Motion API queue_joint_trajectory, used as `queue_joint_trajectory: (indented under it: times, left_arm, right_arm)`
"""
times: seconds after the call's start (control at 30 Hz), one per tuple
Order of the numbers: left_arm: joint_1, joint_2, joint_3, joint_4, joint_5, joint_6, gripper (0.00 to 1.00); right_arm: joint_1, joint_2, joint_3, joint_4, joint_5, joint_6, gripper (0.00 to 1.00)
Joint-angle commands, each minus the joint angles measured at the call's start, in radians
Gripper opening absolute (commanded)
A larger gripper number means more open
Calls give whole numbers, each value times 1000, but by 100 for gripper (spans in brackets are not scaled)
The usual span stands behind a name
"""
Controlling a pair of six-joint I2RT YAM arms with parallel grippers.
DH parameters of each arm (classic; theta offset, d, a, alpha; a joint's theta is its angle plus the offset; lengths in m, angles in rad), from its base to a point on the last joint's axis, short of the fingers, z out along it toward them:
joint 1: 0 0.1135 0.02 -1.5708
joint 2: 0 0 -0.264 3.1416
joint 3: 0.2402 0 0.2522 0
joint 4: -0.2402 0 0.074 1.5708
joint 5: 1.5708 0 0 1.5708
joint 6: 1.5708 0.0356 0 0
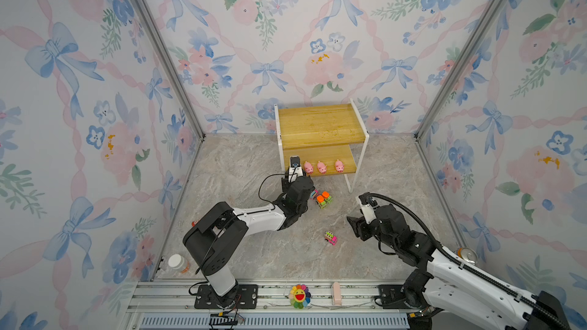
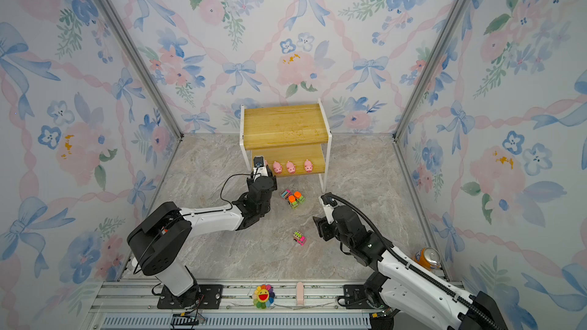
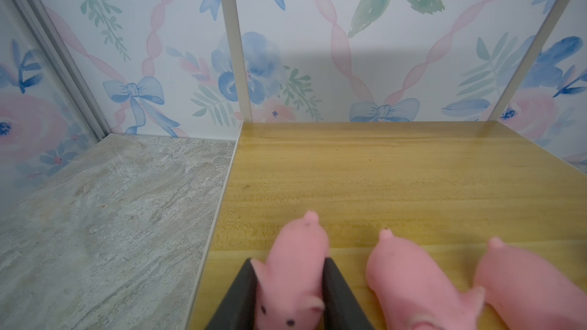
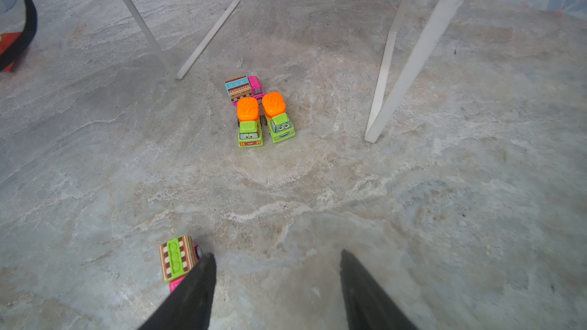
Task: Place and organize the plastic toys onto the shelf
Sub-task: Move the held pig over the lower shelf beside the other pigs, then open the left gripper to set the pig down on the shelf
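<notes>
The shelf (image 1: 320,125) stands at the back against the wall. On its lower board (image 3: 381,169), three pink pigs (image 1: 322,167) stand in a row, seen in both top views. A further pig (image 3: 295,249) stands at the board's left end, and my left gripper (image 3: 289,260) is shut on its sides. Two green trucks (image 4: 250,122) with orange tops sit side by side on the floor in front of the shelf, a pink truck (image 4: 244,87) touching behind them. Another pink truck (image 4: 178,258) lies just outside one finger of my open, empty right gripper (image 4: 276,255).
The shelf's thin white legs (image 4: 413,58) stand close to the truck cluster. A rainbow flower (image 1: 299,295) and a pink block (image 1: 336,293) sit on the front rail. An orange can (image 2: 428,257) is at the right wall, a white-capped jar (image 1: 178,262) at the left.
</notes>
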Motion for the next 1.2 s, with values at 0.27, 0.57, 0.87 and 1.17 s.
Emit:
queue_joint_trajectory:
  times: [0.27, 0.57, 0.87, 1.17]
  left_arm:
    - [-13, 5, -16, -12, -29, -14, 45]
    - [-33, -29, -44, -14, -55, -10, 53]
    - [-38, -51, -68, -14, -55, -24, 55]
    - [-58, -56, -85, -16, -63, -47, 56]
  right_arm:
    - [-11, -22, -16, -3, 11, 10, 66]
    - [-12, -20, -15, -5, 11, 11, 67]
    - [-12, -35, -14, -12, 15, 12, 69]
    - [-12, -45, -14, -17, 11, 14, 70]
